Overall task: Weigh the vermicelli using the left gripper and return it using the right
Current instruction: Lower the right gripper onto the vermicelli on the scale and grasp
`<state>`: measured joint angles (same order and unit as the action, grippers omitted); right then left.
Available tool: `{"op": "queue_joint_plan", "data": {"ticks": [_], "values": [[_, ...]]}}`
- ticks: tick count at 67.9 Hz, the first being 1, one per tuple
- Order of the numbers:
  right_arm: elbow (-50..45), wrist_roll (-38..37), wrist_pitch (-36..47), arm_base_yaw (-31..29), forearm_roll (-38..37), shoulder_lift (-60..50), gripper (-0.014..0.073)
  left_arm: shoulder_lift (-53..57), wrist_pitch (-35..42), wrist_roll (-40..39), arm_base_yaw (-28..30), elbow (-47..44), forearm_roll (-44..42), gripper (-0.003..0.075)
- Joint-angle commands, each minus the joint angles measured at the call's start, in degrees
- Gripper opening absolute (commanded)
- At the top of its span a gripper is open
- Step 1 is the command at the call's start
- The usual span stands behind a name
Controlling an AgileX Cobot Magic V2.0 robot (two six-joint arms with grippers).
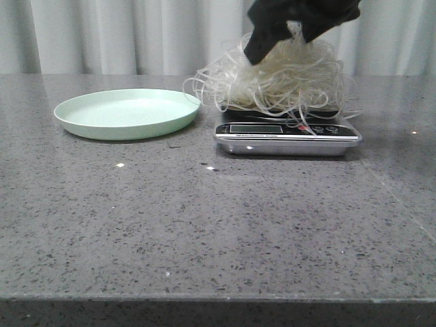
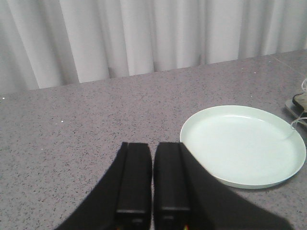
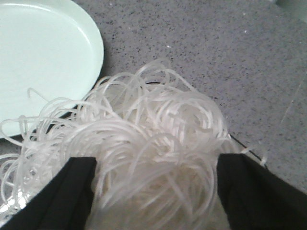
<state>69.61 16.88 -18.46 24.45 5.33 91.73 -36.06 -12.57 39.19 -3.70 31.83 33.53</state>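
Observation:
The vermicelli (image 1: pixel 272 78) is a fluffy whitish tangle lying on the small digital scale (image 1: pixel 286 136) at the table's middle right. My right gripper (image 1: pixel 286 37) comes down into the tangle from above. In the right wrist view its jaws stand wide apart with the vermicelli (image 3: pixel 153 129) filling the space between them, the gripper (image 3: pixel 156 187) open. The pale green plate (image 1: pixel 127 112) sits empty to the left of the scale. My left gripper (image 2: pixel 153 148) is shut and empty, high over the table; it is out of the front view.
White curtains hang behind the grey speckled table (image 1: pixel 204 225). Loose noodle strands spill over the scale's edges towards the plate (image 3: pixel 43 57). A corner of the scale (image 2: pixel 297 103) shows at the edge of the left wrist view.

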Motion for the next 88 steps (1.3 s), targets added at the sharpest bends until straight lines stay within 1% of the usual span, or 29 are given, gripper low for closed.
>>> {"op": "queue_joint_plan", "data": {"ticks": [1, 16, 20, 26, 31, 32, 33, 34, 35, 36, 37, 38, 39, 40, 41, 42, 43, 57, 73, 80, 88], "values": [[1.85, 0.61, 1.41, -0.01, -1.86, 0.15, 0.0602, 0.20, 3.64, -0.57, -0.58, 1.69, 1.17, 0.0137], [1.85, 0.61, 0.12, -0.01, -1.86, 1.94, 0.0594, 0.20, 3.64, -0.57, -0.58, 1.69, 1.17, 0.0137], [1.85, 0.61, 0.12, -0.01, -1.86, 1.94, 0.0561, 0.20, 3.64, -0.57, -0.58, 1.69, 1.17, 0.0137], [1.85, 0.61, -0.04, -0.01, -1.86, 1.83, 0.0456, 0.20, 3.64, -0.57, -0.58, 1.69, 1.17, 0.0137], [1.90, 0.61, -0.74, -0.01, -1.86, 1.77, 0.0337, 0.20, 3.64, -0.57, -0.58, 1.69, 1.17, 0.0137], [1.90, 0.61, -0.74, -0.01, -1.86, 1.77, 0.0337, 0.20, 3.64, -0.57, -0.58, 1.69, 1.17, 0.0137], [1.89, 0.61, -0.98, -0.01, -1.86, 1.77, 0.0295, 0.20, 3.64, -0.57, -0.58, 1.69, 1.17, 0.0137], [1.89, 0.61, -1.05, -0.01, -1.86, 1.77, 0.0295, 0.20, 3.64, -0.57, -0.58, 1.69, 1.17, 0.0137], [1.89, 0.61, -1.42, -0.01, -1.86, 1.77, 0.0258, 0.20, 3.64, -0.57, -0.58, 1.69, 1.17, 0.0137], [1.89, 0.61, -1.42, -0.01, -1.86, 1.77, 0.0258, 0.20, 3.64, -0.57, -0.58, 1.69, 1.17, 0.0137], [1.89, 0.61, -1.81, -0.01, -1.86, 1.77, 0.0223, 0.20, 3.64, -0.57, -0.58, 1.69, 1.17, 0.0137], [1.89, 0.61, -1.81, -0.01, -1.86, 1.77, 0.0223, 0.20, 3.64, -0.57, -0.58, 1.69, 1.17, 0.0137], [1.89, 0.61, -2.03, -0.01, -1.86, 1.77, 0.0193, 0.20, 3.64, -0.57, -0.58, 1.69, 1.17, 0.0137], [1.89, 0.61, -2.03, -0.01, -1.86, 1.77, 0.0193, 0.20, 3.64, -0.57, -0.58, 1.69, 1.17, 0.0137], [1.89, 0.61, -2.31, -0.01, -1.86, 1.77, 0.0168, 0.20, 3.64, -0.57, -0.58, 1.69, 1.17, 0.0137], [1.89, 0.61, -2.31, -0.01, -1.86, 1.77, 0.0168, 0.20, 3.64, -0.57, -0.58, 1.69, 1.17, 0.0137], [1.89, 0.61, -2.51, -0.01, -1.86, 1.77, 0.0145, 0.20, 3.64, -0.57, -0.58, 1.69, 1.17, 0.0137], [1.89, 0.61, -2.97, -0.01, -1.86, 0.13, 0.0150, 0.20, 3.64, -0.57, -0.58, 1.69, 1.17, 0.0137], [3.99, 0.61, -2.17, -0.01, -1.86, -5.28, 0.0150, 0.20, 3.64, -0.57, -0.58, 1.69, 1.17, 0.0137], [7.25, 0.61, -2.83, -0.01, -1.86, -6.73, 0.0150, 0.20, 3.64, -0.57, -0.58, 1.69, 1.17, 0.0137], [13.16, 0.61, -5.76, -0.01, -1.86, -7.07, 0.0150, 0.20, 3.64, -0.57, -0.58, 1.80, 1.17, 0.0137]]}}
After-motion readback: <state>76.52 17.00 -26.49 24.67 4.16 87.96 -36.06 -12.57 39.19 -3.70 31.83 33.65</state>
